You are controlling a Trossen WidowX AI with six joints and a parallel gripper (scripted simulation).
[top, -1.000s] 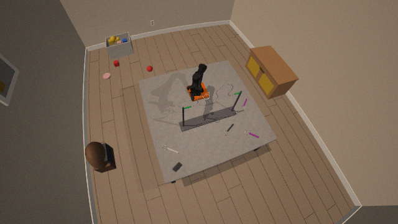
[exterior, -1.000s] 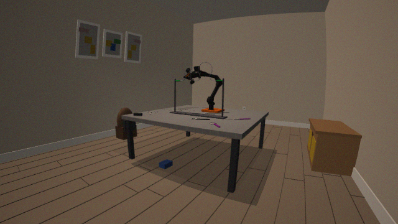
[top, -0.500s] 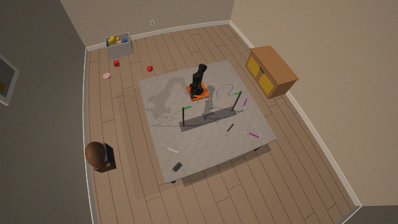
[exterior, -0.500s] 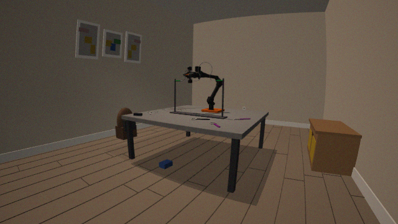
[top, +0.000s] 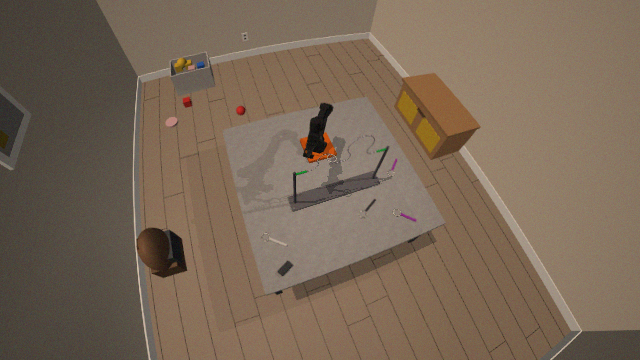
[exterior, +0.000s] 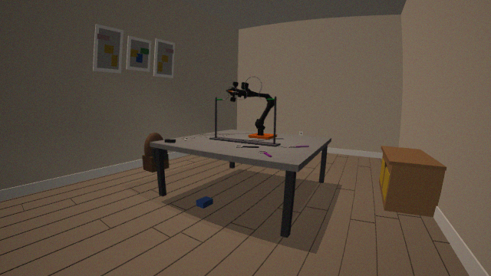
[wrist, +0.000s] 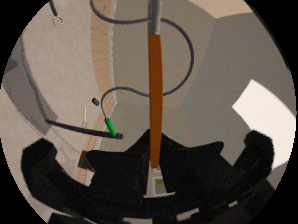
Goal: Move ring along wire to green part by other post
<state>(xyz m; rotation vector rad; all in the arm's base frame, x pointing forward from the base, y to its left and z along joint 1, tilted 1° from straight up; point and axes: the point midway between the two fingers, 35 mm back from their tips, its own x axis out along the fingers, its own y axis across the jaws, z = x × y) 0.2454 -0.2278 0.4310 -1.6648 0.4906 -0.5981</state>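
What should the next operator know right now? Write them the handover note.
Gripper: shut on the orange handle, held up off the table.
Ring: out of clear sight; cannot confirm the wire runs through it.
Wire: curves between two posts, a green part at each.
Done: handle gripped.
Left: bring the ring to the far green part without touching grey wire, hang it, open, back away.
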